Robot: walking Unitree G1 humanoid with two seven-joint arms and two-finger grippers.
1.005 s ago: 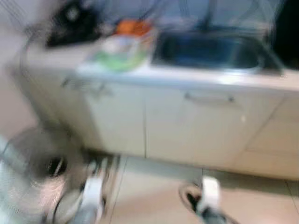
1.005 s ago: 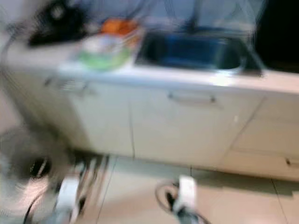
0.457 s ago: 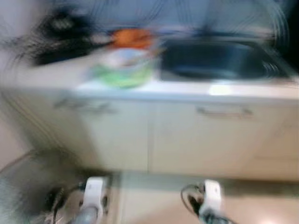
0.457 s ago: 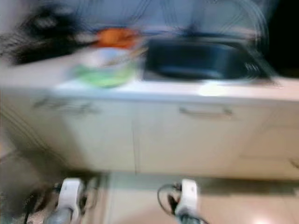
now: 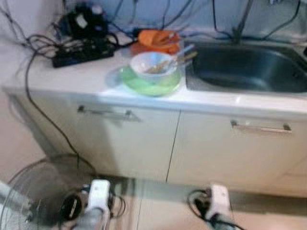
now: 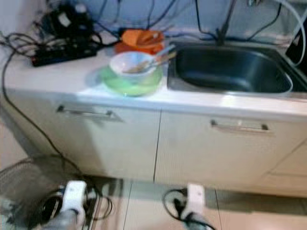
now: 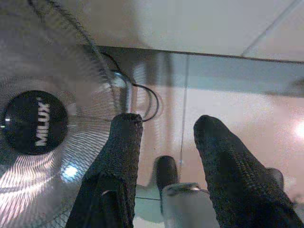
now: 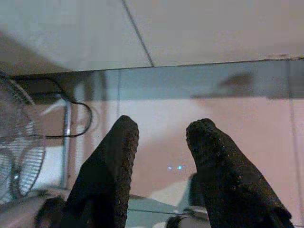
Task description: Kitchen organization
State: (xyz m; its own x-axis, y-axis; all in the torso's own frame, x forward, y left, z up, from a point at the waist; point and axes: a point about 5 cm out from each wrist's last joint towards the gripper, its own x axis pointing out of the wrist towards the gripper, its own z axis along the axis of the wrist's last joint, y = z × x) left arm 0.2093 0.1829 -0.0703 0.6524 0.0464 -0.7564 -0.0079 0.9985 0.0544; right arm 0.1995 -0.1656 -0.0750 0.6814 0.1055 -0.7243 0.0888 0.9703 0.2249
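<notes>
Left eye view, far left: a round wire-caged floor fan (image 5: 33, 196) stands on the tiled floor beside the cabinet.
Left gripper (image 7: 164, 142): hangs low just right of the fan, over the floor, jaws apart, holding nothing.
Table, left end: a black power strip (image 5: 81, 50) with tangled cables.
Dishes: a pale blue bowl (image 6: 132, 64) holding utensils sits on a round green plate (image 6: 132, 81), near the table's front edge, just left of the steel sink (image 6: 230, 69); an orange dish (image 6: 141, 38) lies behind.
Right gripper (image 8: 159, 142): low before the cabinet doors, jaws apart, empty.
Risk: stepping closer could snag the fan or its cord; a careless reach could likely push the stacked bowl off the table edge.
</notes>
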